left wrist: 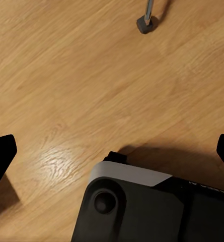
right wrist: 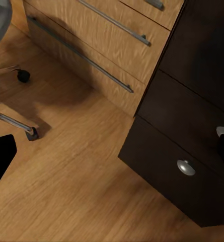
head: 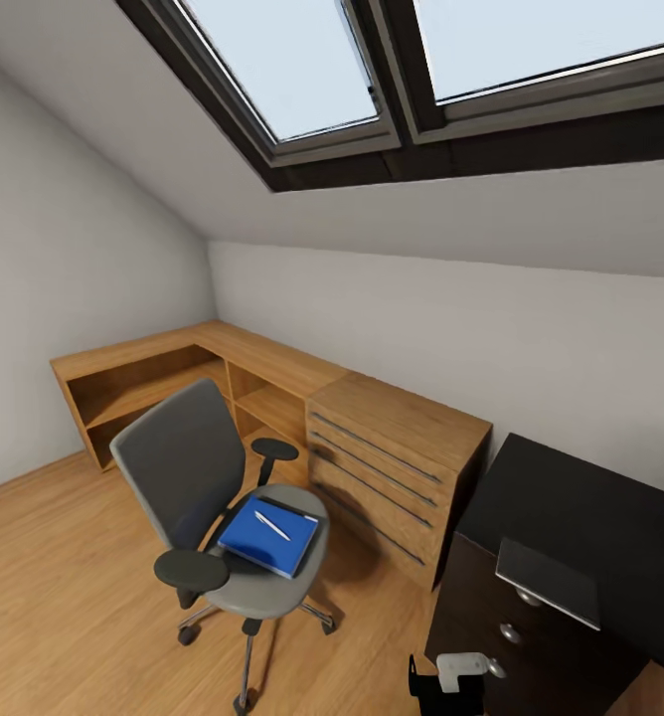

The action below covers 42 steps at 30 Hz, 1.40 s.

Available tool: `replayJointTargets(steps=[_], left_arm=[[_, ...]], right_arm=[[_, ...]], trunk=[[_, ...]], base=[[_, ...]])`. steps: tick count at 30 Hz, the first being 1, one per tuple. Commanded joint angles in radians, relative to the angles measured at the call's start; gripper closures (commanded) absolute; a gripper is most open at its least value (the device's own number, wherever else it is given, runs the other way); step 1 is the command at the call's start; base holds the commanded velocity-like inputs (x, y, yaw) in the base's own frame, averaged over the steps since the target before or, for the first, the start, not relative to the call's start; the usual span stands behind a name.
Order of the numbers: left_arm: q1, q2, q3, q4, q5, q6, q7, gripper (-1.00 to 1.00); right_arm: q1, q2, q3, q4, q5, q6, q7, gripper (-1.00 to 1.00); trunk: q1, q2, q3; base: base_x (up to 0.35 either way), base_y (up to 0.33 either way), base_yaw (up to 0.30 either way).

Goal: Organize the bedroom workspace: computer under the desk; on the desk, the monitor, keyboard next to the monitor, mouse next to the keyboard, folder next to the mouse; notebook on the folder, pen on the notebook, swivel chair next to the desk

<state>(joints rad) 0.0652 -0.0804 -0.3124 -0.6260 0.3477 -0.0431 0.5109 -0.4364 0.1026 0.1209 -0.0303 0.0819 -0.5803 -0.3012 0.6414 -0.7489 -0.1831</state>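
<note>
While the swivel chair stands on the wood floor at seven o'clock of the head view, the blue folder lies on its seat with the pen on top. Both wrist views show jaws spread wide apart, holding nothing, over floor.

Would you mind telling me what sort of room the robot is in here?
Likely an attic study or home-office corner: a sloped white ceiling with a skylight, a swivel chair on wood floor, and a wooden drawer unit.
</note>
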Motion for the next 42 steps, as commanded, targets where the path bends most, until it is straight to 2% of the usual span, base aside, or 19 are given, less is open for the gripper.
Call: replayJointTargets(steps=[1, 15, 42], left_arm=[[0.000, 0.001, -0.005, -0.001, 0.010, -0.004, 0.006, -1.00], [0.000, 0.001, -0.005, -0.001, 0.011, -0.004, 0.006, -1.00], [0.000, 0.001, -0.005, -0.001, 0.011, -0.004, 0.006, -1.00]], right_arm=[[-0.001, 0.000, 0.005, 0.001, 0.009, 0.001, -0.010, -1.00], [-0.001, 0.001, 0.005, 0.001, 0.009, 0.000, -0.010, -1.00], [-0.001, 0.006, 0.005, 0.001, 0.010, -0.003, -0.010, -1.00]], trunk=[[0.000, -0.001, -0.001], [0.000, -0.001, -0.001], [0.000, -0.001, 0.004]], base=[[0.000, 0.000, 0.007], [0.000, 0.000, 0.010], [0.000, 0.000, 0.269]])
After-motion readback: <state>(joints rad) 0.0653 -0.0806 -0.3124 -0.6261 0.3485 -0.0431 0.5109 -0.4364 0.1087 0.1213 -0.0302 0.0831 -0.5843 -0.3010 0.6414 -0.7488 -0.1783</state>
